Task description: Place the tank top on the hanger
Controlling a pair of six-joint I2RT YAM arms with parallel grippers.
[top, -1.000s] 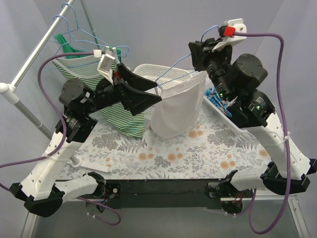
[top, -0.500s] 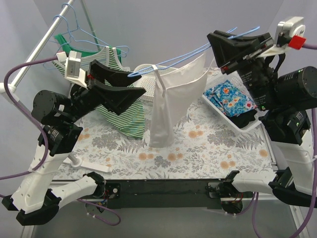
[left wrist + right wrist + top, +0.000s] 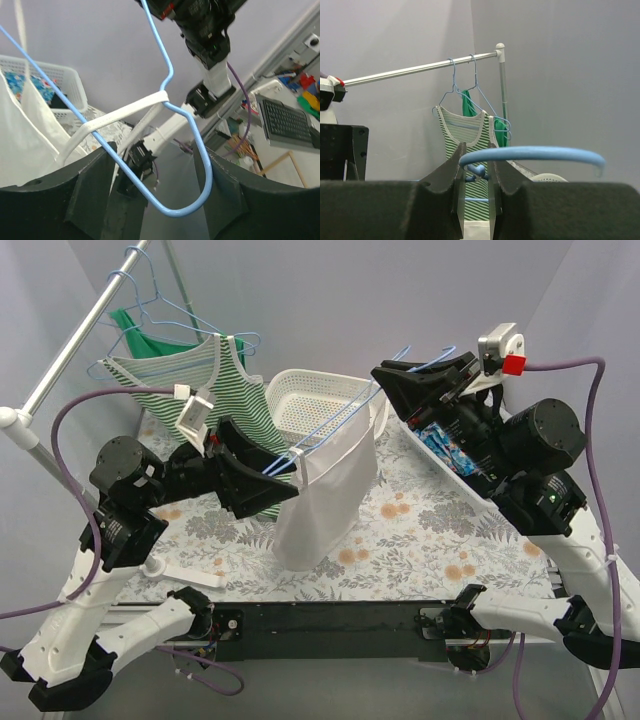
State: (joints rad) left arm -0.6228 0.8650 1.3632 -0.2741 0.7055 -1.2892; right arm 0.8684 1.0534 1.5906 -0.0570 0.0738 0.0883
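Progress looks nearly complete: the top point(image 3: 325, 505) already hangs from the hanger point(image 3: 335, 425), raised above the tabletop point(image 3: 430, 540) between the two arms, in front of a white basket point(image 3: 320, 390). The right hand point(image 3: 385, 388) is clamped on the hook end at the far right. The left hand point(image 3: 290, 478) is spread wide around the hanger's near-left shoulder without pinching it. In the left wrist view one strap point(image 3: 125, 112) lies flat over the blue wire just above that bend. Whether the other strap is seated as well I cannot tell. What remains, I judge, is to confirm that side and draw the left hand clear. The top is plain white, soft and limp, drooping in loose folds, its hem close above the flowered cloth.
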